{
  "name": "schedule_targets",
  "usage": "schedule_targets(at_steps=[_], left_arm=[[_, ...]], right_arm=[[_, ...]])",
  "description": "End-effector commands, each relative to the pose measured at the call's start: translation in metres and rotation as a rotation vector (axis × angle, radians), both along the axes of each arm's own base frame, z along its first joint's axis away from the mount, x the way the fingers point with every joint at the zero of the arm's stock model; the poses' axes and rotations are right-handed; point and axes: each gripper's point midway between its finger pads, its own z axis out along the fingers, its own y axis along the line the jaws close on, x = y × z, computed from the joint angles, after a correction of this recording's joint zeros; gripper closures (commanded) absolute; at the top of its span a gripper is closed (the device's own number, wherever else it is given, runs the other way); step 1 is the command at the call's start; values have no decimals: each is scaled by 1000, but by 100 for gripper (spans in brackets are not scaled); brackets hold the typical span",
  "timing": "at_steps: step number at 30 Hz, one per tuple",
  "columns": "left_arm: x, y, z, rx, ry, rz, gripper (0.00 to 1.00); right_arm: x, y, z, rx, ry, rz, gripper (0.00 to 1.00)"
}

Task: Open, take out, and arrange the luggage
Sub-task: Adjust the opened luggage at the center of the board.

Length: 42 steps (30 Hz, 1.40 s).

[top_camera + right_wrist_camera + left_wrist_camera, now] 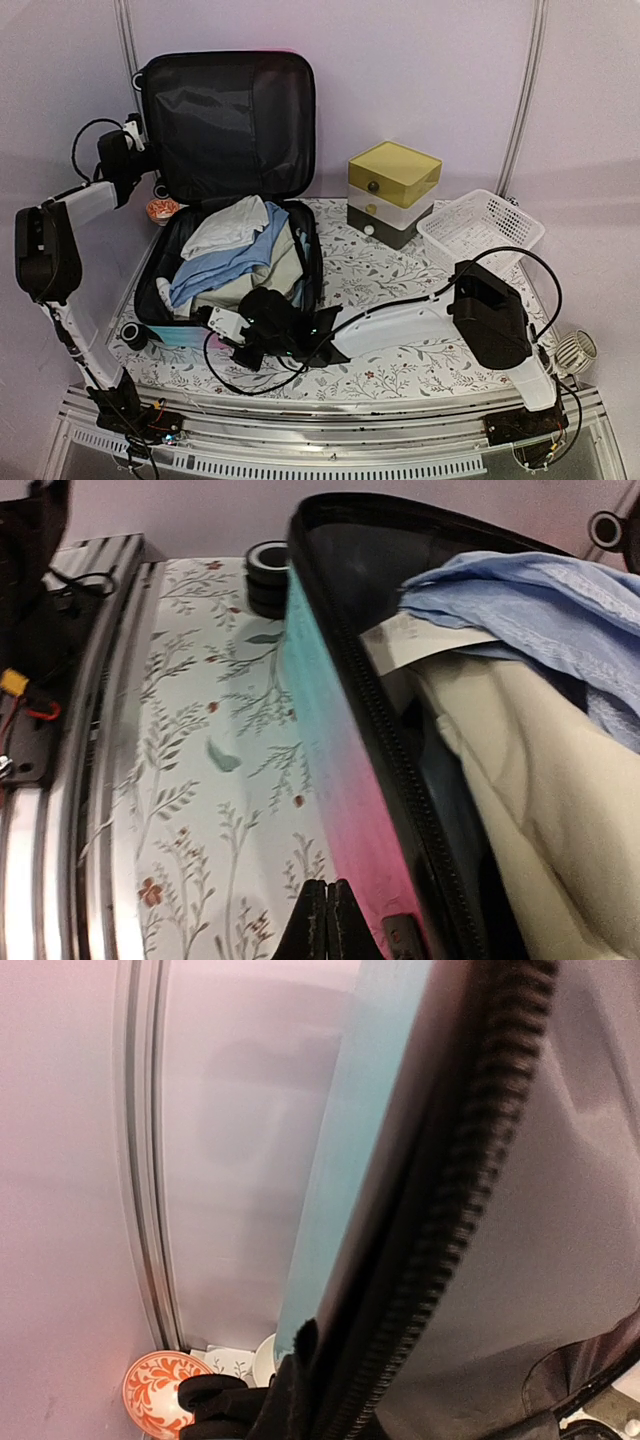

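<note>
Right gripper (pixel 327 912): fingers pressed together, empty, just beside front wall of the luggage (pixel 228 125).
Front edge: narrow bare strip of table (pixel 400 285).
Luggage: unzipped on the table, lid upright, clothes (pixel 235 250) inside.
Right of luggage: wider free table.
Left gripper (pixel 134 132): closed at left edge of the lid; hold on it unclear.

Floral-print counter (pixel 400 290). Bears the open luggage (pixel 230 125) at nine o'clock, lid upright at the back. Carries an orange-patterned round dish (pixel 160 210) at ten, just beside the luggage, a yellow-topped drawer box (pixel 393 190) at one, and a white mesh basket (pixel 480 230) at two, just beside the box.
</note>
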Motion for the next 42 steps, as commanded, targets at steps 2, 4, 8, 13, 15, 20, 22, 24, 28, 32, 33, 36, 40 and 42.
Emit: schedule_targets(at_steps=[2,4,8,13,15,20,22,24,28,32,33,36,40,42], left_arm=[[-20,1,114,-43,-325,-38,100],[-14,6,111,-52,-306,-27,100],[-5,18,96,-104,-266,-1,98],[-1,24,86,-144,-236,2,77],[3,25,80,-151,-206,5,64],[3,27,72,-178,-140,11,33],[-3,27,71,-189,-126,15,23],[-10,28,71,-200,-116,28,14],[-29,32,68,-212,-100,77,2],[-45,35,61,-236,-33,119,2],[-50,35,56,-252,-1,131,2],[-71,31,36,-331,115,154,2],[-109,-6,20,-402,204,56,2],[-128,-33,16,-393,238,-2,2]], right_arm=[[48,10,-19,-16,-35,-259,98],[64,12,-22,-16,-32,-330,97],[102,3,-19,7,4,-481,97],[105,5,-13,52,122,-442,97],[98,9,-8,54,128,-392,96],[67,16,13,101,171,-220,83],[53,13,38,149,155,-149,74],[44,9,57,186,141,-114,67],[40,4,81,221,118,-99,61],[34,-3,101,249,115,-84,60],[33,-5,106,258,117,-82,59],[29,-12,122,284,128,-79,59],[24,-27,137,306,148,-89,58],[22,-36,139,306,157,-99,58]])
